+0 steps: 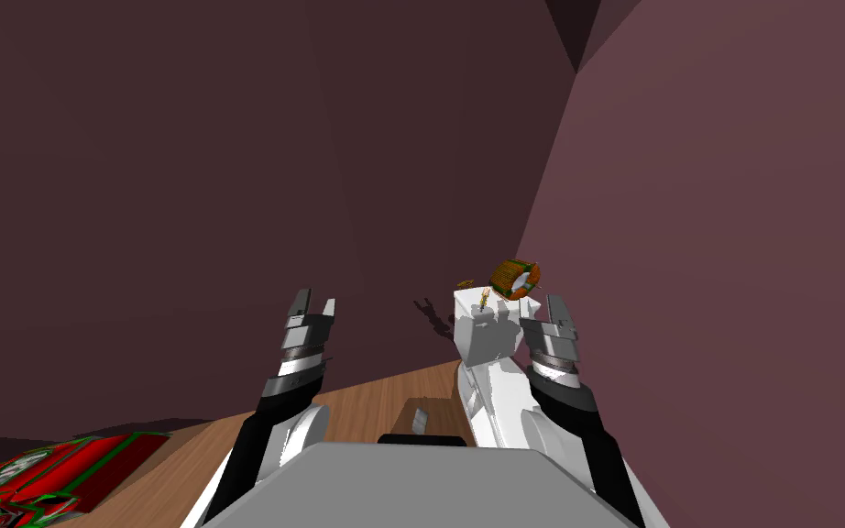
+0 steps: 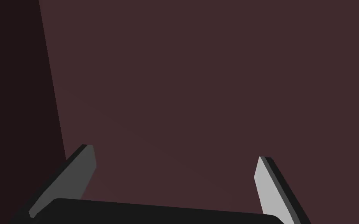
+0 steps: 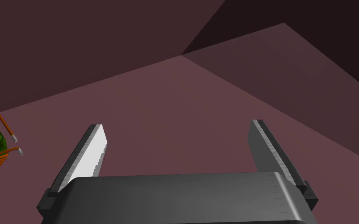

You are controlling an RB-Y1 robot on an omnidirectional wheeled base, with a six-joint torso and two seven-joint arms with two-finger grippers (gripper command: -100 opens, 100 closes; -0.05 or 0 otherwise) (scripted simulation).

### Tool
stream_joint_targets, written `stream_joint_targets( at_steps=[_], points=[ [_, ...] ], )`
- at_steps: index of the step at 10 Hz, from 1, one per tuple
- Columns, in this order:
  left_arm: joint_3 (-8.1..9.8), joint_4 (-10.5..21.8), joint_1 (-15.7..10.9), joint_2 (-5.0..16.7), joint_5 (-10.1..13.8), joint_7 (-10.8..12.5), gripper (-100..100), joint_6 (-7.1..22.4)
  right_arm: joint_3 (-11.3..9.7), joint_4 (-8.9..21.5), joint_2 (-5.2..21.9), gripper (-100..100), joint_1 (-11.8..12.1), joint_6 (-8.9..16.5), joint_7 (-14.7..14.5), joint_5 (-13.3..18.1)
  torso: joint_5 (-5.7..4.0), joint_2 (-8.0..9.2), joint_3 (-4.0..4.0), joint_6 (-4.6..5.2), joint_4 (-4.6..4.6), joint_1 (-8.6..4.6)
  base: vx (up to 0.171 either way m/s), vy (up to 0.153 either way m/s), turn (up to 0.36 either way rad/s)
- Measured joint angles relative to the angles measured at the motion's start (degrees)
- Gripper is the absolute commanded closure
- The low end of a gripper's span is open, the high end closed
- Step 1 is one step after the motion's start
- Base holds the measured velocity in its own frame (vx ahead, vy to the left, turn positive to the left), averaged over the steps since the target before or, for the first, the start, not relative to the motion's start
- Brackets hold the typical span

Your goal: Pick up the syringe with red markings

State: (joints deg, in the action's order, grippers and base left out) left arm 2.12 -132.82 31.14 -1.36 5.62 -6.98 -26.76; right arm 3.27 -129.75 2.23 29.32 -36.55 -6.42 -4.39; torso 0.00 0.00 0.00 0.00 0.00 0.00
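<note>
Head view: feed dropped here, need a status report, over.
Left gripper open, right gripper open, both raised, empty. Tiny yellowish item on white stand, too small to confirm as syringe. Orange-green coil beside it, near right gripper.

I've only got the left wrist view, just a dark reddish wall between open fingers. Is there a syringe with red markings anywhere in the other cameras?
Observer: None that I can identify. The head view shows a white unit ahead, right beside the right gripper.
Operator: Anything on it?
Observer: An orange coil with a green core sits at its top.
Operator: Is the right gripper free?
Observer: Yes. In the right wrist view its fingers stand open with nothing between them.
</note>
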Motion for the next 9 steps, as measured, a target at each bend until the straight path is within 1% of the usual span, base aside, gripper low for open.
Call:
stream_joint_targets(
  at_steps=[2,3,4,7,9],
  points=[
    [0.0,0.0,0.0,0.0,0.0,0.0,0,0.0,0.15,0.58,2.08,-100,-0.43,1.25,0.05,1.14,0.01,-0.01,-0.01,0.0,0.0,0.07,0.002,0.032,0.02],
    [0.0,0.0,0.0,0.0,0.0,0.0,0,0.0,0.51,1.72,3.66,-100,-0.43,1.73,0.31,2.15,0.02,-0.02,-0.01,0.0,-0.01,0.12,0.005,0.04,0.007],
    [0.0,0.0,0.0,0.0,0.0,0.0,0,0.0,0.56,2.48,4.24,-100,-1.12,2.36,0.29,2.84,0.03,-0.03,-0.02,-0.01,-0.01,0.14,0.008,0.031,0.011],
    [0.0,0.0,0.0,0.0,0.0,0.0,0,0.0,0.69,5.17,6.11,-100,-3.38,5.29,-0.05,5.9,0.03,-0.04,-0.02,-0.01,-0.01,0.12,0.003,0.037,0.025],
    [0.0,0.0,0.0,0.0,0.0,0.0,0,0.0,1.14,7.32,7.63,-100,-5.58,8.28,-0.11,8.44,0.04,-0.04,-0.02,-0.01,-0.01,0.17,0.005,0.054,0.027]
  ],
)
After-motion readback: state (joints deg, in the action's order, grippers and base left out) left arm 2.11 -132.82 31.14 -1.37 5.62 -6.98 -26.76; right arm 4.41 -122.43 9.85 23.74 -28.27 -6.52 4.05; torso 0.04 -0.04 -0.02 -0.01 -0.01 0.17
